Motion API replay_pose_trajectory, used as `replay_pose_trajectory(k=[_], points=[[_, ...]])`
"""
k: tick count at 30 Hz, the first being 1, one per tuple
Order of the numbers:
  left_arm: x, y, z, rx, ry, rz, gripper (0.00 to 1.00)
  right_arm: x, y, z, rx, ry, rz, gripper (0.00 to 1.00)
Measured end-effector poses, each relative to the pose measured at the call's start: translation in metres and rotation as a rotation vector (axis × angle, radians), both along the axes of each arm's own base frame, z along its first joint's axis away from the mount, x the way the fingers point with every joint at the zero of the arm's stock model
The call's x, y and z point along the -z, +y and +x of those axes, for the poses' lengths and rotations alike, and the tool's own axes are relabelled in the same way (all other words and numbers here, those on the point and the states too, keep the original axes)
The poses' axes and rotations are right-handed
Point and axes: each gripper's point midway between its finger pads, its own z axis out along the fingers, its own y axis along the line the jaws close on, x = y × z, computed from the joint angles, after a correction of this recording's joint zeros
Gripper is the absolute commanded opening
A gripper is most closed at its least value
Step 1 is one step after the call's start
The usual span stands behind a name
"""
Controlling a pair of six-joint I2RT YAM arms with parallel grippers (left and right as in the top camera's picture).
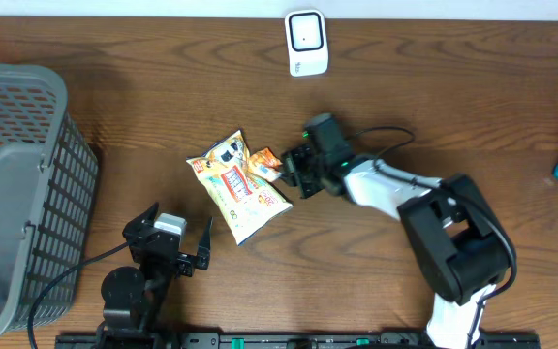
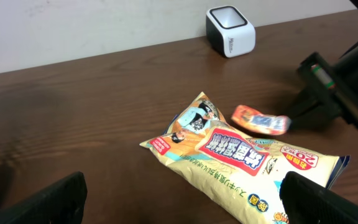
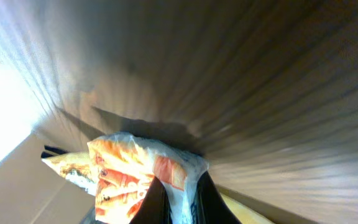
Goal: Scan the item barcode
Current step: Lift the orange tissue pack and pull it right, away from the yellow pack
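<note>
On the table (image 1: 473,87), the basket (image 1: 17,174) stands far left and the big snack bag (image 1: 238,186) lies mid-table. The scanner (image 1: 307,42) sits at the far edge, nearer our right gripper (image 1: 287,171) than our left gripper (image 1: 177,223), which gapes empty. The small orange packet (image 1: 265,159), beside the bag, is pinched endwise in the right gripper, so we judge the carry goes up-table.
</note>
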Motion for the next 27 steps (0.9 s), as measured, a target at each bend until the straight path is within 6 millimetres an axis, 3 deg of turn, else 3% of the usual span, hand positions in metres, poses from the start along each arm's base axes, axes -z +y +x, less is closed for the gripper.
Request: replay_pose_trajectory(k=[10,18,27], points=[[0.000,0.000,0.000,0.000,0.000,0.000,0.98,-0.033,-0.032,-0.008,-0.186,0.084,0.350,0.01],[0.000,0.000,0.000,0.000,0.000,0.000,0.98,-0.071,-0.022,-0.041,-0.360,0.167,0.620,0.01],[0.000,0.000,0.000,0.000,0.000,0.000,0.98,-0.096,-0.021,-0.057,-0.446,0.211,0.762,0.01]])
